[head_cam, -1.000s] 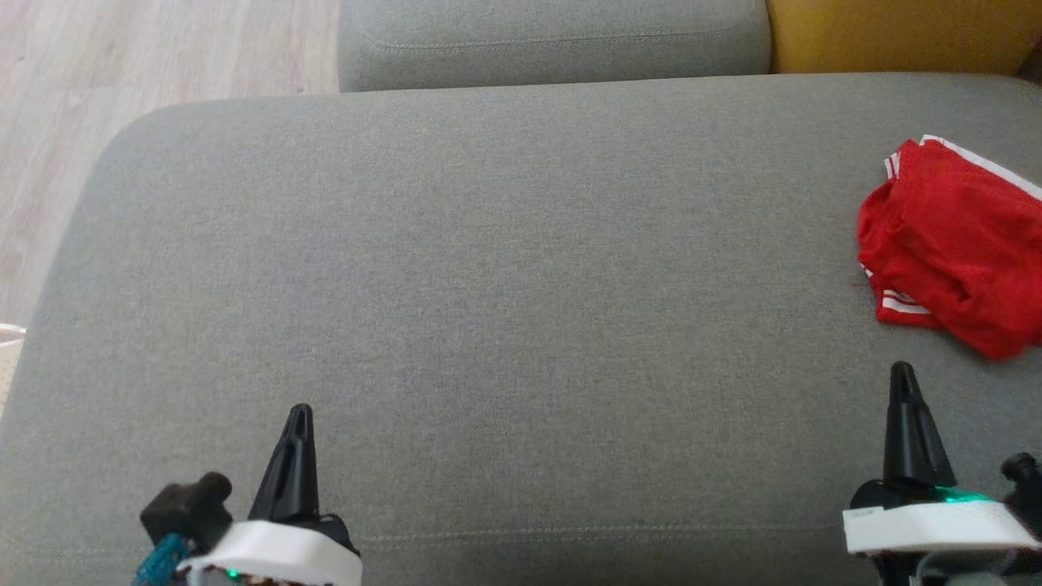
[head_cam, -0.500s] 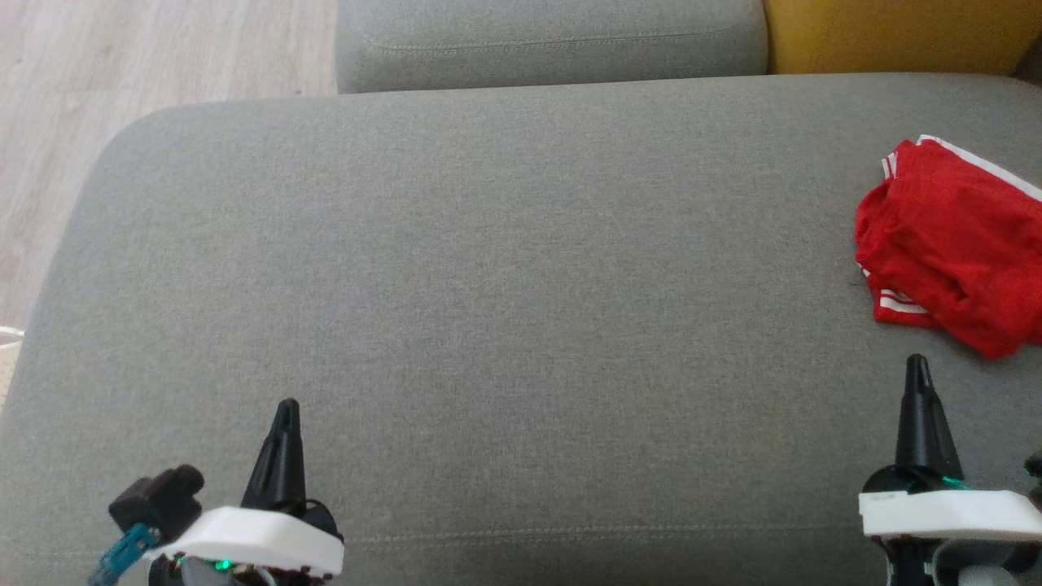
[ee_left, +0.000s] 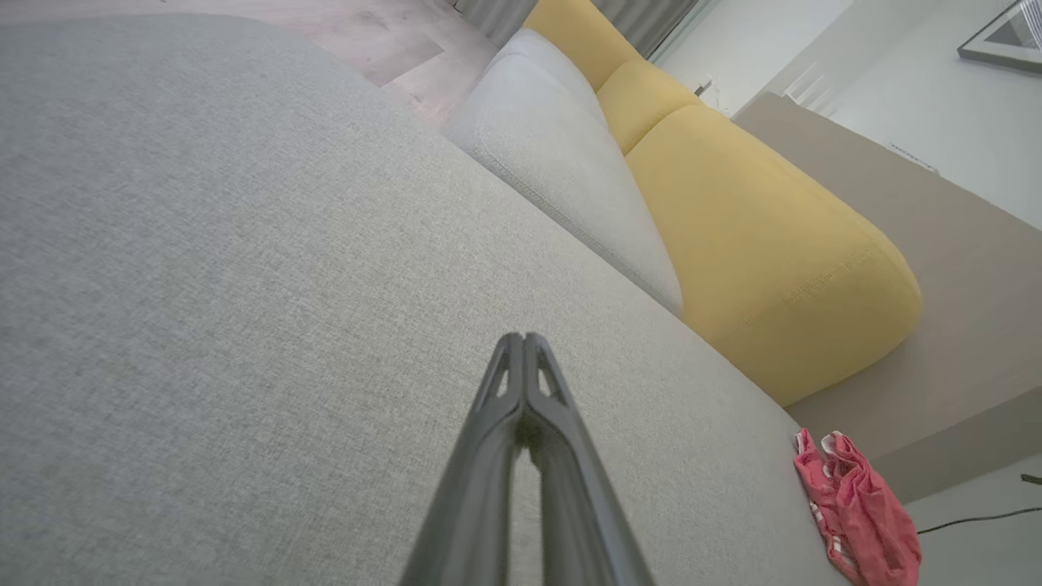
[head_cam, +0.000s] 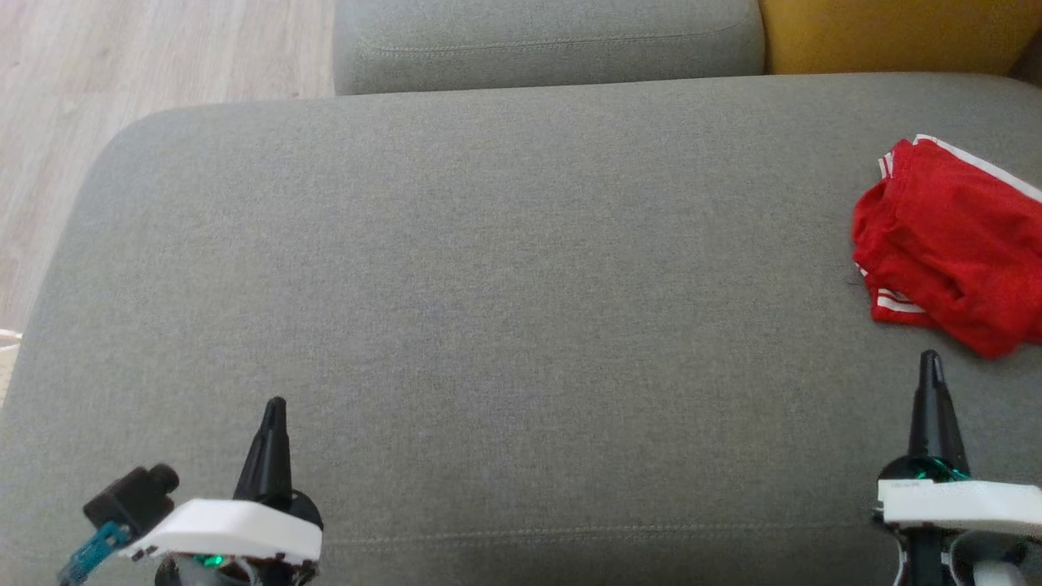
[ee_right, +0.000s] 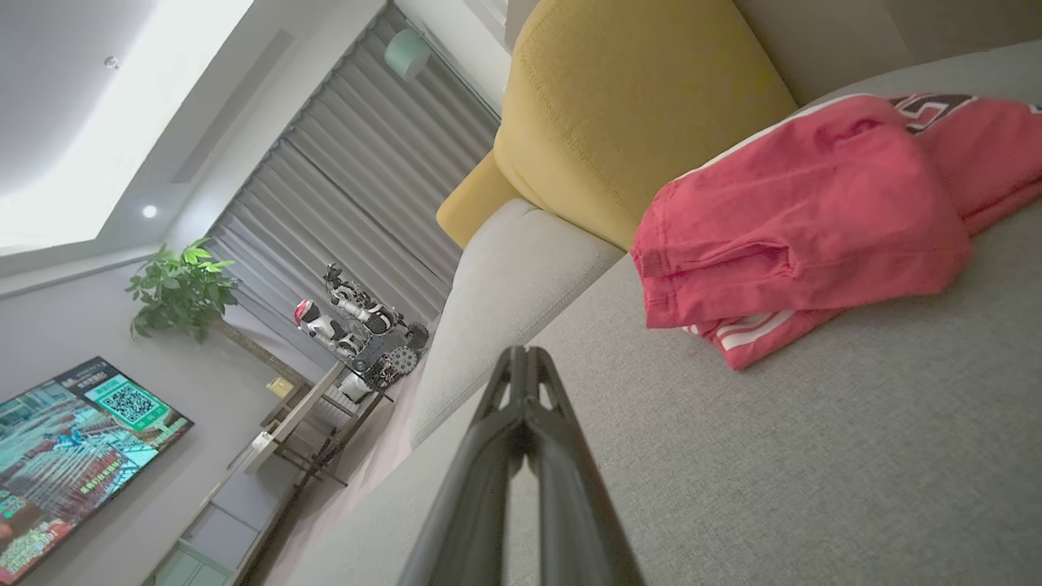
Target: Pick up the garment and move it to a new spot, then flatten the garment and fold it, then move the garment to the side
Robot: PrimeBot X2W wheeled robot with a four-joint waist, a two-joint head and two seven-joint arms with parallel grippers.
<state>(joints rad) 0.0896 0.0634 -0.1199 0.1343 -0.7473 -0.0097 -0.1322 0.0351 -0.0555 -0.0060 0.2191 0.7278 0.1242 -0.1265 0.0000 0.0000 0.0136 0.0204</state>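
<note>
Right now my right gripper has its fingers pressed together on nothing, near the garment, which lies crumpled toward the right of the grey cushion. My left gripper, likewise closed and empty, sits well apart.

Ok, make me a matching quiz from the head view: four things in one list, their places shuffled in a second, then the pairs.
1. red jersey
2. left gripper
3. yellow cushion
4. wooden floor

A. top right corner
B. top left corner
C. right edge, crumpled on the grey sofa seat
D. lower left, fingers shut

Pairs: 1-C, 2-D, 3-A, 4-B
</note>
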